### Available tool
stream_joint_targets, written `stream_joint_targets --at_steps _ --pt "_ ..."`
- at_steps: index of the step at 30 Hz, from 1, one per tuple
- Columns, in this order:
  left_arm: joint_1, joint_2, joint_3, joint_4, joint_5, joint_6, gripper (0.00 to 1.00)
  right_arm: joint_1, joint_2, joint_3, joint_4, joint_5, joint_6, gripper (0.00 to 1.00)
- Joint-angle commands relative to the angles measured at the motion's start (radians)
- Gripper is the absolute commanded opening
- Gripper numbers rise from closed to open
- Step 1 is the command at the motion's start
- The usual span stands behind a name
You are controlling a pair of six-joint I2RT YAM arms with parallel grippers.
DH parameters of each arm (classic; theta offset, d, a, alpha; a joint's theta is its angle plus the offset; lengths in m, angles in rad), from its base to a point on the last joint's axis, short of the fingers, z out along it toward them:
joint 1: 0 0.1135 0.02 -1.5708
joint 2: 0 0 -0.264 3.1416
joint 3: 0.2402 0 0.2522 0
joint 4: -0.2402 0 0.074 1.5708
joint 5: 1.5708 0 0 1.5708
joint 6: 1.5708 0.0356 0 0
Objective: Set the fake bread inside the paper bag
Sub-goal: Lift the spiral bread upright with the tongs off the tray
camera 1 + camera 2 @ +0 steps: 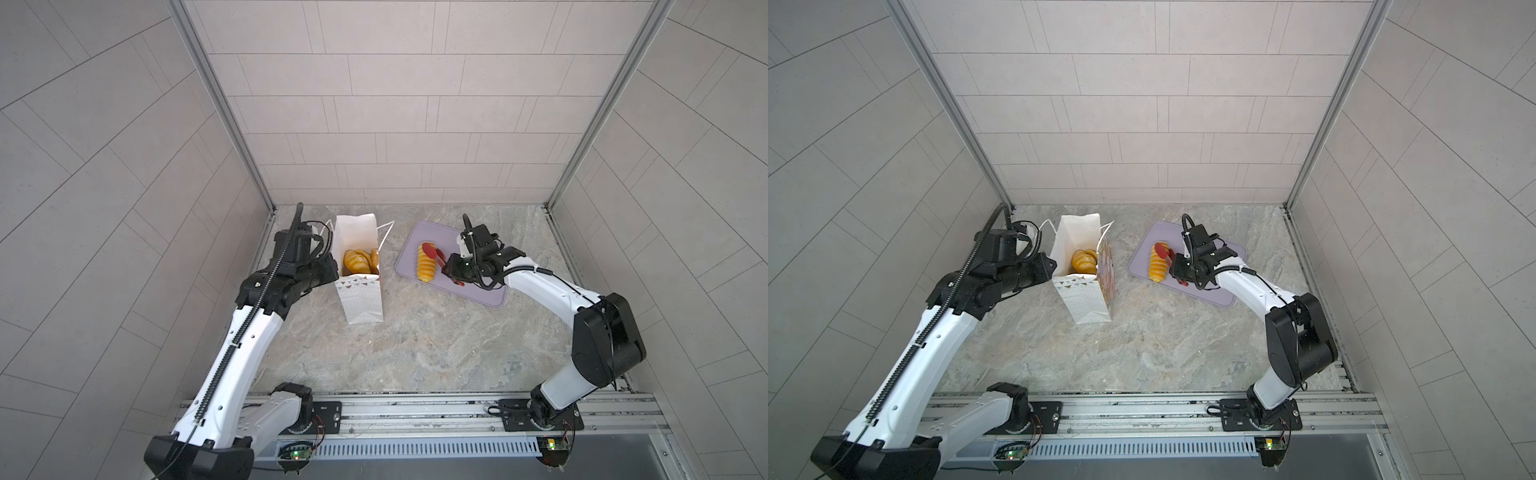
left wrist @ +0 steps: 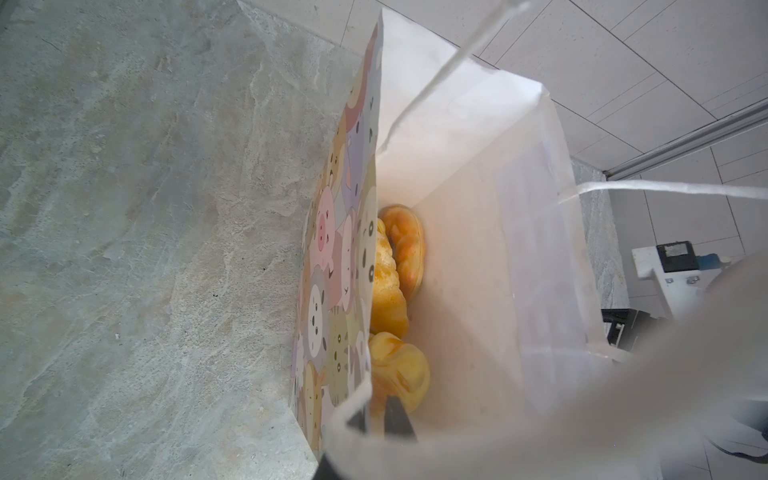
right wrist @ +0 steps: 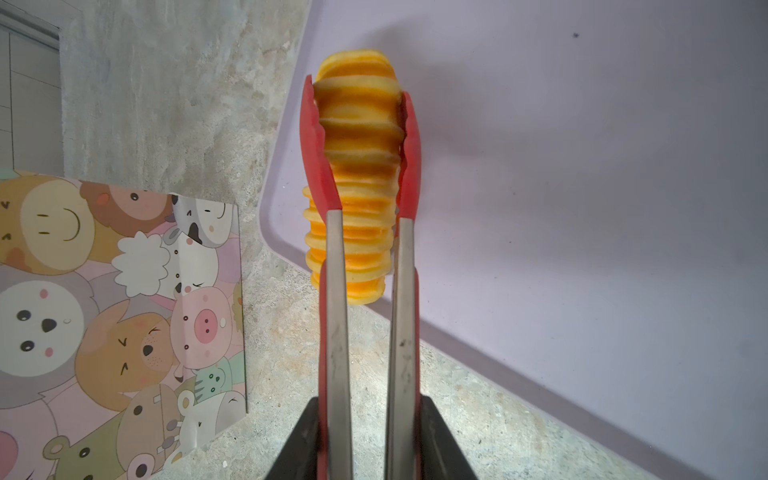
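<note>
Bread [image 3: 357,137]: striped loaf clamped between red tips of tongs [image 3: 334,311], over tray [image 3: 582,208].
Tongs: narrow, squeezed by right gripper [image 3: 368,438].
Bag [image 2: 478,208]: rim pinched by left gripper [image 2: 379,422].

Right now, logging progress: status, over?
Left gripper shut on paper bag rim. Right gripper shut on tongs, tips flanking striped loaf over lilac tray. Nothing between tray and bag.

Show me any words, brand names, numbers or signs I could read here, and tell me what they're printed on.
No readable text in any view.
On the paper bag: only cartoon animals, dots and triangles, no words.
On the lilac tray and the tongs: nothing printed.
On the circuit boards at the arm bases: any print is too small to read.
</note>
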Motion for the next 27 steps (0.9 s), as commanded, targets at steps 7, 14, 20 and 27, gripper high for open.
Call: stream_joint_targets --at_steps 7,14,20,27 --pt "-0.004 -0.006 0.011 -0.02 -0.002 0.015 0.16 -0.017 -0.078 0.03 -0.006 0.016 -0.016 0.29" --pt "-0.002 -0.005 0.015 -0.021 -0.002 0.016 0.16 -0.025 -0.124 0.045 -0.024 0.028 -0.031 0.28" --pt "-0.002 -0.01 0.021 -0.026 -0.004 0.016 0.17 -0.025 -0.181 0.092 -0.07 0.041 -0.044 0.28" --pt "-0.003 -0.012 0.024 -0.028 -0.004 0.016 0.18 -0.025 -0.271 0.127 -0.07 0.091 -0.051 0.28"
